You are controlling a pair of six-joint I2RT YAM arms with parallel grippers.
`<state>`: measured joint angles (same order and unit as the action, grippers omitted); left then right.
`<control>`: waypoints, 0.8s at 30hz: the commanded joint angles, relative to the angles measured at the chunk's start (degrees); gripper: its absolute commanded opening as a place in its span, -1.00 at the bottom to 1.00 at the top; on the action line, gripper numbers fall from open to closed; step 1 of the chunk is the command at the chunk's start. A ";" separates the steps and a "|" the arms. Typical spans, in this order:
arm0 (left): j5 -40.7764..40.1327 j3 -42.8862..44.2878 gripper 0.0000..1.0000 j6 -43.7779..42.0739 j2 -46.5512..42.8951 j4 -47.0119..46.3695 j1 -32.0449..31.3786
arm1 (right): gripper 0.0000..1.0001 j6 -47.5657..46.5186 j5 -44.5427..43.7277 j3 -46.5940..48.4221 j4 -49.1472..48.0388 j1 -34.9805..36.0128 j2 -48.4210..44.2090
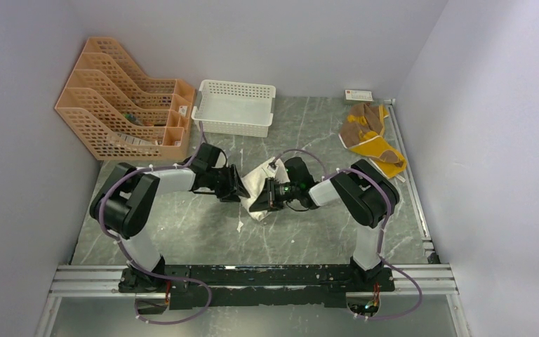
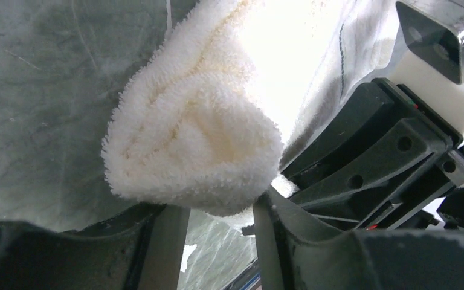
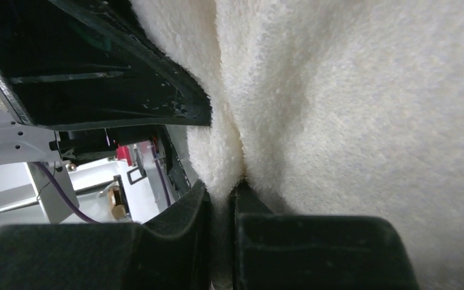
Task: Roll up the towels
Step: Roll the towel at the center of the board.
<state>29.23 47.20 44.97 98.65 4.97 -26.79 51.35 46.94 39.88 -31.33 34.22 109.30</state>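
While the cream towel (image 1: 258, 177) lay bunched on the surface (image 1: 309, 232) just on the near side of the basket (image 1: 235, 107), it was worked from opposite sides.

Right tool (image 3: 220, 196): closed tight on a raised fold of the cream pile, with the cloth pinched flat between its two fingers (image 3: 181, 241). This grip probably anchored the loose part of the towel so that it could not slide while the other end was turned.

Left tool (image 2: 219, 212): jaws roughly half apart, with bare surface showing through the gap. The rolled end of the towel, a fat soft coil, rested against the fingertips (image 2: 269, 212) rather than between them, so nothing appeared to be clamped. That placement suggested the tool was closing to grip the coil. Because the coil was soft and loosely wound, it would likely spring open if left unsupported.

Brown and yellow towel (image 1: 370, 137): unrolled and crumpled, well to the right of the basket and apart from both tools, apparently awaiting its turn.

Judged stage: first towel partly rolled, second not yet begun.
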 commanded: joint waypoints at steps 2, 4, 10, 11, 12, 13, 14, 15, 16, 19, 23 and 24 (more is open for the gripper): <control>-0.18 -1.04 -0.15 0.95 3.61 -3.87 -0.94 | -0.76 -7.02 -4.26 4.27 11.68 0.85 -1.30; -1.37 -0.50 -0.25 0.19 4.42 -3.13 -1.17 | -0.65 -11.31 -8.30 6.84 18.93 1.79 -2.60; -5.30 1.04 -0.44 -2.71 5.36 0.88 -1.60 | -0.42 -28.40 -34.27 16.90 41.37 8.61 -7.65; -5.50 0.96 -0.46 -2.84 5.47 0.91 -1.59 | -0.37 -30.81 -40.11 19.17 44.21 10.41 -8.29; -5.34 0.88 -0.49 -2.87 5.68 0.77 -1.60 | -0.33 -32.71 -44.52 20.23 46.44 11.80 -8.97; -4.84 0.73 -0.52 -2.87 6.06 0.50 -1.60 | -0.30 -34.15 -48.09 20.95 48.33 12.88 -9.50; -4.39 0.56 -0.54 -2.75 6.36 0.10 -1.60 | -0.29 -35.01 -50.76 21.00 49.45 13.53 -10.25; -3.91 0.58 -0.55 -2.70 6.78 -0.30 -1.60 | -0.27 -35.63 -52.71 20.58 49.97 14.02 -11.23; -3.50 0.56 -0.57 -2.66 7.14 -0.49 -1.60 | -0.25 -36.09 -54.77 19.91 50.16 14.50 -12.36; -3.12 0.73 -0.59 -3.01 7.77 -0.34 -1.60 | -0.11 -37.51 -60.87 17.93 49.58 16.88 -16.38; -3.22 1.01 -0.59 -3.69 8.34 0.44 -1.60 | 0.13 -40.00 -69.47 17.83 48.17 22.12 -19.80; -3.20 1.08 -0.60 -3.74 8.51 0.62 -1.58 | 0.14 -40.69 -70.79 17.81 47.77 23.35 -20.00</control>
<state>30.89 49.21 44.34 103.07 2.79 -27.14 15.40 -11.27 58.04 16.56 53.06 92.09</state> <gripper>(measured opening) 0.316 0.552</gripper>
